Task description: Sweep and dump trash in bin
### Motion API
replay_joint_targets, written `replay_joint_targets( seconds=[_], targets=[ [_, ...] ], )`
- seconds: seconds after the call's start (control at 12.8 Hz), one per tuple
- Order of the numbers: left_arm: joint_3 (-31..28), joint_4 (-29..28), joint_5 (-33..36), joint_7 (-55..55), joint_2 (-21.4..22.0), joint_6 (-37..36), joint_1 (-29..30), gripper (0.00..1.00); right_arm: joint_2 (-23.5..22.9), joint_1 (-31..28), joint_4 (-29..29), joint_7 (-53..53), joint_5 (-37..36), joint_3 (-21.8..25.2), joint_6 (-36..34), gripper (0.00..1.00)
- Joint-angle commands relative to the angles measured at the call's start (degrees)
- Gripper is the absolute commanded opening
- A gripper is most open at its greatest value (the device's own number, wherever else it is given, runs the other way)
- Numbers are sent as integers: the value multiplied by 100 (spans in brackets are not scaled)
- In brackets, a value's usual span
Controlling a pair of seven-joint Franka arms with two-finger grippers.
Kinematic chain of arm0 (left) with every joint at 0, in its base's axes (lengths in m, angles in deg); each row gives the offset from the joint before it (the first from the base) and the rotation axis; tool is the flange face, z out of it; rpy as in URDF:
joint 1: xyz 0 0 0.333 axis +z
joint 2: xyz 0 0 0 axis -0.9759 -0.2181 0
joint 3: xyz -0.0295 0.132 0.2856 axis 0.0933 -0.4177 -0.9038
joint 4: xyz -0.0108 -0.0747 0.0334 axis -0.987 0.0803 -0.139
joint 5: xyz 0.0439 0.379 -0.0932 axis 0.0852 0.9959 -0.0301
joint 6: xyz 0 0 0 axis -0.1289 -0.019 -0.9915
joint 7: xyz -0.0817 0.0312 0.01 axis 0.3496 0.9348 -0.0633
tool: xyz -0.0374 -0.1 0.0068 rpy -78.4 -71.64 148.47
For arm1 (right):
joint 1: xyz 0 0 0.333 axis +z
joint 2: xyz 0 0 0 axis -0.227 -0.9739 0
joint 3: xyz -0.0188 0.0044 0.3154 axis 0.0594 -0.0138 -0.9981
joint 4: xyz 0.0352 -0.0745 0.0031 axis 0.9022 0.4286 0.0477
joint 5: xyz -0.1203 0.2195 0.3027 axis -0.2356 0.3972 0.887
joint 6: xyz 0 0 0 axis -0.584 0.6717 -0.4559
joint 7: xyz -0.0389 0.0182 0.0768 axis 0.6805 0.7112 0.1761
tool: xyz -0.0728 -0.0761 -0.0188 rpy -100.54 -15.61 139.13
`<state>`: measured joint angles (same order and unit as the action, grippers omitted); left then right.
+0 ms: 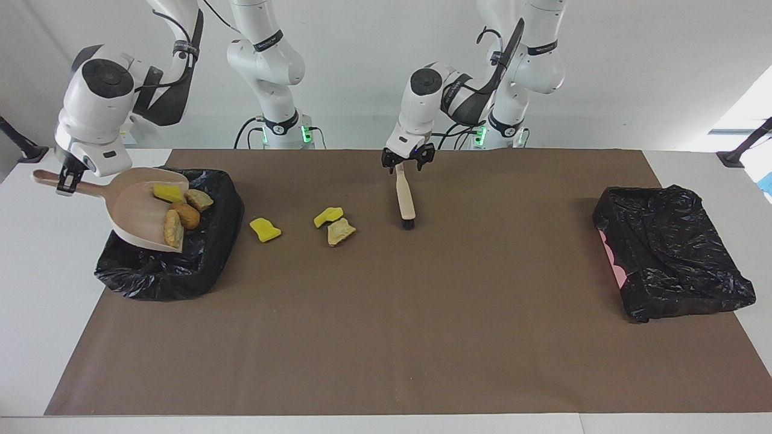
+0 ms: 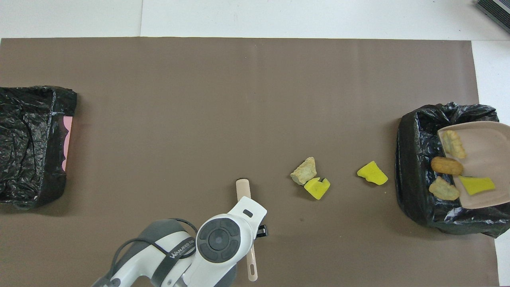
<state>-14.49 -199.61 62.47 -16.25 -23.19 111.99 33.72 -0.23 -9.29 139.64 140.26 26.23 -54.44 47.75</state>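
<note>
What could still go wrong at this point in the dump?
1. The right gripper tips the dustpan over the bin; pieces sliding at its lip could catch on the bin's liner or bounce out.
2. Three trash pieces lie on the mat, so another sweep is needed.
3. The left gripper stands open over the brush, which must be regripped.

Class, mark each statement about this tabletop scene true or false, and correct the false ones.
1. The brush lies on the mat. True.
2. The right gripper holds the dustpan by its handle. True.
3. The dustpan rests flat on the mat. False: it is tilted over the bin at the right arm's end.
4. Five trash pieces lie on the mat. False: three trash pieces lie there.
</note>
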Motion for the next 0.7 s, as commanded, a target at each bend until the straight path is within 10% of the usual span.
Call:
replay_joint_targets(
  seconds=[0.0,0.63],
  targets=[
    [2,182,74,-453,66,-359,605,92,481,-262,315,-205,-250,-42,41,0],
    [-16,517,399,-2606,918,-1563,2363,93,1123,-387,579,-959,-1100,-42,129,0]
  ],
)
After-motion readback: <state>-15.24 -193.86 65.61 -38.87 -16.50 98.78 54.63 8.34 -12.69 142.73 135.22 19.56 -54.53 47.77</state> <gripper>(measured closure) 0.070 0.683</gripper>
